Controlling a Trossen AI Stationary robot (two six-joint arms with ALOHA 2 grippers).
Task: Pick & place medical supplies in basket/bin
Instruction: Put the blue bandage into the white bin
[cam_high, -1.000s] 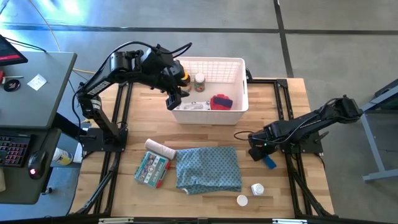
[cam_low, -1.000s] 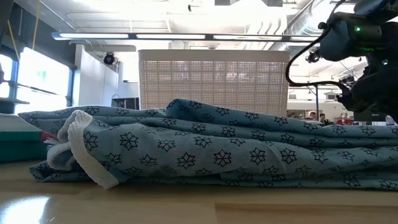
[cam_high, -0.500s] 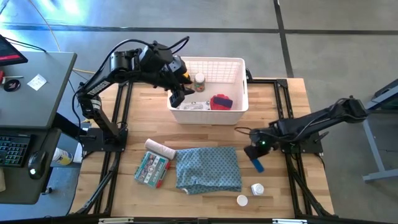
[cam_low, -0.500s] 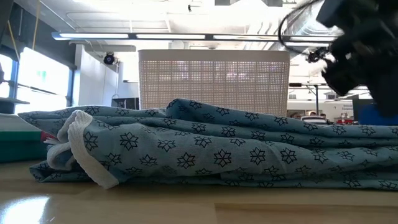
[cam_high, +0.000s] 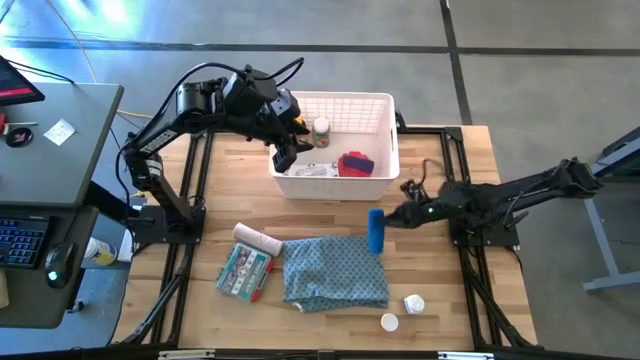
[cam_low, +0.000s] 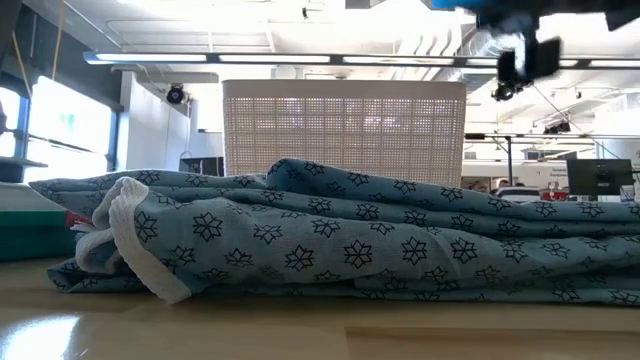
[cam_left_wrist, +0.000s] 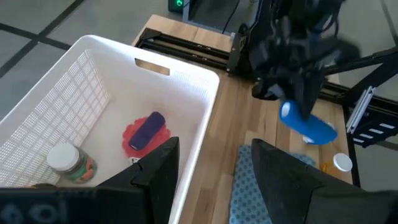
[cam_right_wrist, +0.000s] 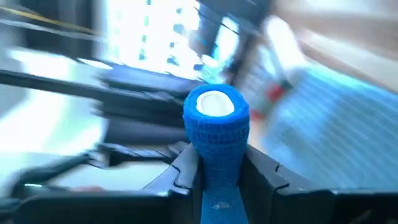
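Pale wooden tabletop (cam_high: 440, 160) carries the white latticed basket (cam_high: 385, 110) at its far side, and the right gripper (cam_high: 388, 219), jaws clamped on a blue bandage roll (cam_high: 376, 231), hangs over the patterned cloth (cam_high: 335, 270) just near of it. To finish well, I'd carry the roll clear over the near wall before letting go, away from the left gripper (cam_high: 283, 150), jaws apart over the basket's left end. From table height the cloth and lattice hide the basket's contents, and the roll is only a blur at the frame's top.

No lettering can be read anywhere (the printed packets (cam_high: 245, 272) are too small to make out).
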